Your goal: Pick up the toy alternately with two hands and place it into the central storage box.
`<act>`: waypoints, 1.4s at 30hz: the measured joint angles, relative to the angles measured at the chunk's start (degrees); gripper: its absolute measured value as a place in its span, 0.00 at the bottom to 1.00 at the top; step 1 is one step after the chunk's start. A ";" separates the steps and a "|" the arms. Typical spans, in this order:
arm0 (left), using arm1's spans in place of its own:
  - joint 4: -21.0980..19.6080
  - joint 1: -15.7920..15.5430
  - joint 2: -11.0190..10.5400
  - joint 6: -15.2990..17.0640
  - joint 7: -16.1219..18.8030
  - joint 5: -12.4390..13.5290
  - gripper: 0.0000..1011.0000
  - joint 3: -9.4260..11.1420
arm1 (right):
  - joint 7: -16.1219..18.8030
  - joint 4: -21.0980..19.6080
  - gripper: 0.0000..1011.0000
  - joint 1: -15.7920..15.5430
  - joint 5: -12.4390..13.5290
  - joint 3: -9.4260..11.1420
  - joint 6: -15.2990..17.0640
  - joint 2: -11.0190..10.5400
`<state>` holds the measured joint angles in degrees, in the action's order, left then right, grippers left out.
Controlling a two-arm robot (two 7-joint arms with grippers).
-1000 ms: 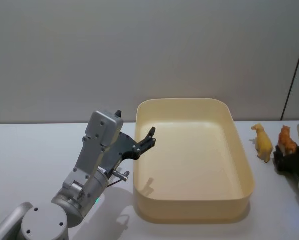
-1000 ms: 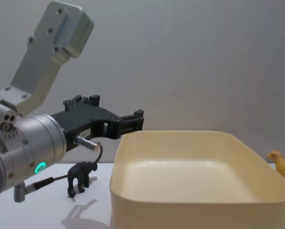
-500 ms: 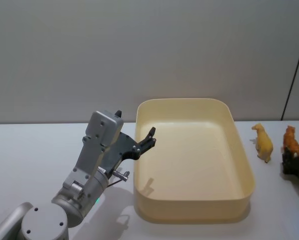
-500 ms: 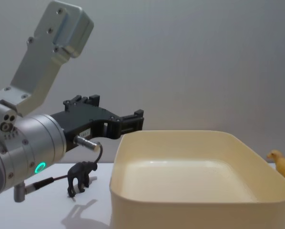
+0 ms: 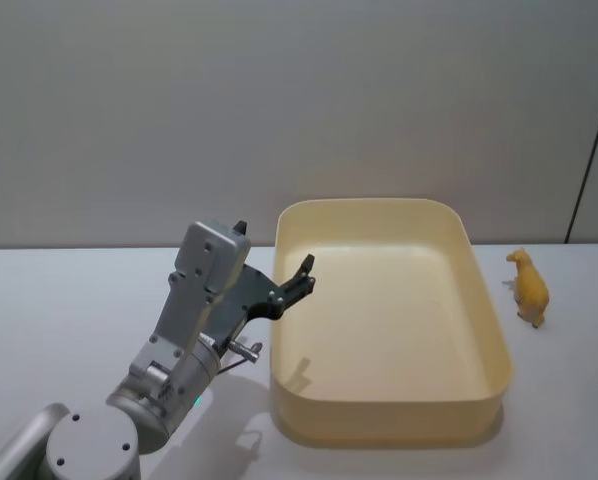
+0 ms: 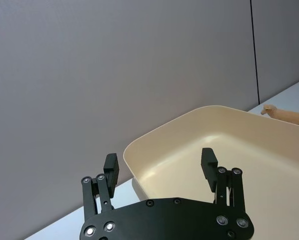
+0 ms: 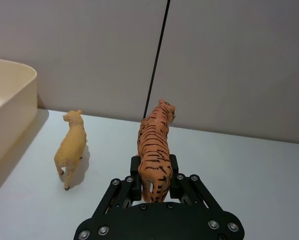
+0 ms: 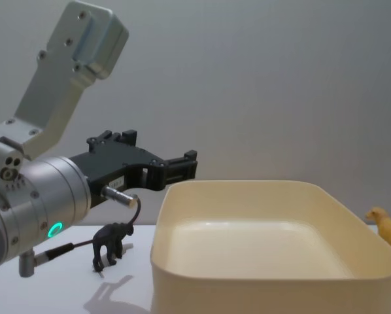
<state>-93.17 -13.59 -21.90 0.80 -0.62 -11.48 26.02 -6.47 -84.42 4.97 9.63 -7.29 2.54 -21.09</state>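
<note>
I read the left gripper (image 6: 159,161) with its fingers spread wide and nothing between them; it hangs above the left rim of the central storage box (image 5: 389,425), its silver arm showing a green ring light in the chest view. The box stands at the middle of the white table (image 5: 79,300), and I see no figure inside it. The right gripper (image 7: 154,172) is pinched on the hindquarters of an orange striped tiger toy (image 7: 156,145), which stands upright between the fingers; I cannot tell whether its feet touch the table. The tiger is out to the right of the box, well apart from it; a yellow animal figure (image 7: 72,145) stands between tiger and box. A black animal figure (image 8: 110,243) stands on the table left of the box, beneath the left arm.
</note>
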 joint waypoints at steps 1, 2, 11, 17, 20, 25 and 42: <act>0.00 0.00 0.00 0.00 0.00 0.00 0.99 0.00 | 0.06 -1.66 0.27 -1.06 0.40 0.37 -0.03 -0.51; 0.00 0.00 0.00 0.00 0.00 0.00 0.99 0.00 | 0.14 -2.32 0.27 -1.45 0.59 0.52 -0.04 -0.72; 0.00 0.00 0.00 0.00 0.00 0.00 0.99 0.00 | 3.73 -8.03 0.27 -3.63 2.48 1.37 0.01 -1.98; 0.00 0.00 0.00 0.00 0.00 0.00 0.99 0.00 | 6.86 -9.18 0.27 -2.84 2.83 0.95 0.61 -1.53; 0.00 0.00 0.00 0.00 0.00 0.00 0.99 0.00 | 9.40 -9.21 0.27 -1.37 2.81 0.13 1.26 -0.53; 0.00 0.00 0.00 0.00 0.00 0.00 0.99 0.00 | 12.55 -7.96 0.27 1.07 2.20 -1.17 2.14 1.25; 0.00 0.00 0.00 0.00 0.00 0.00 0.99 0.00 | 21.39 4.23 0.52 13.72 -1.39 -7.17 3.93 10.85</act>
<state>-93.17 -13.59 -21.89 0.80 -0.63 -11.48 26.02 14.92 -80.19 18.69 8.24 -14.46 6.47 -10.24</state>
